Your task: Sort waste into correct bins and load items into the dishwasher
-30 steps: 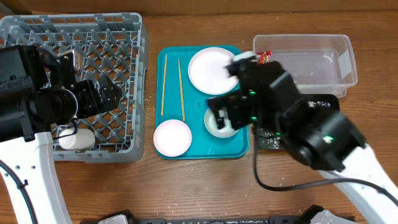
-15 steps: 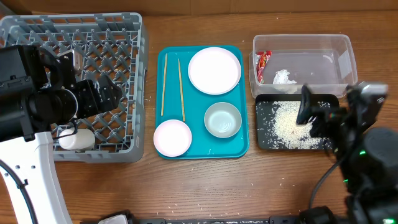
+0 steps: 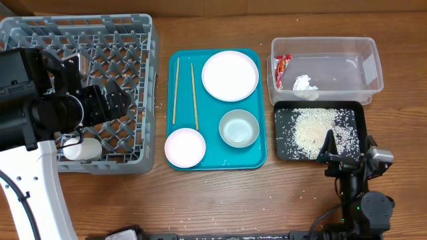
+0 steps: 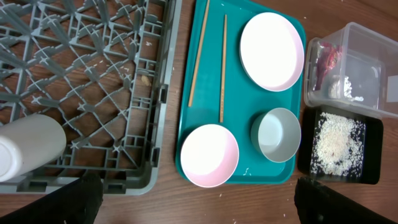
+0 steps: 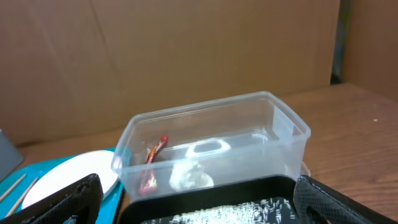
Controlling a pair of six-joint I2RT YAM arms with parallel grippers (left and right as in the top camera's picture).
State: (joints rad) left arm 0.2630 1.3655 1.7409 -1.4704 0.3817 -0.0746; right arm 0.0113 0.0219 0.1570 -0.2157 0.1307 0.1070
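The red-and-white wrapper (image 3: 283, 67) and the white tissue (image 3: 305, 83) lie in the clear tub (image 3: 371, 63). Rice (image 3: 317, 130) lies in the black tray (image 3: 283, 150). The plate (image 3: 230, 75), a grey-green bowl (image 3: 239, 128), a pink-white bowl (image 3: 185, 147) and two chopsticks (image 3: 177, 90) sit on the teal tray (image 3: 259, 159). The white cup (image 3: 82, 148) lies on its side in the grey dish rack (image 3: 80, 40). My left gripper (image 4: 198, 202) hangs open and empty over the rack's front right. My right gripper (image 3: 348, 157) is open and empty, well above the black tray's front edge.
Loose rice grains are scattered on the wooden table in front of the teal tray (image 4: 245, 171). The right wrist view shows the tub (image 5: 292, 134) straight ahead, with the wrapper (image 5: 152, 163) and tissue (image 5: 189, 175) inside, and a cardboard wall behind.
My right arm has swung from over the teal tray to the right and down to the table's front, uncovering the tub and black tray. The left arm has not moved.
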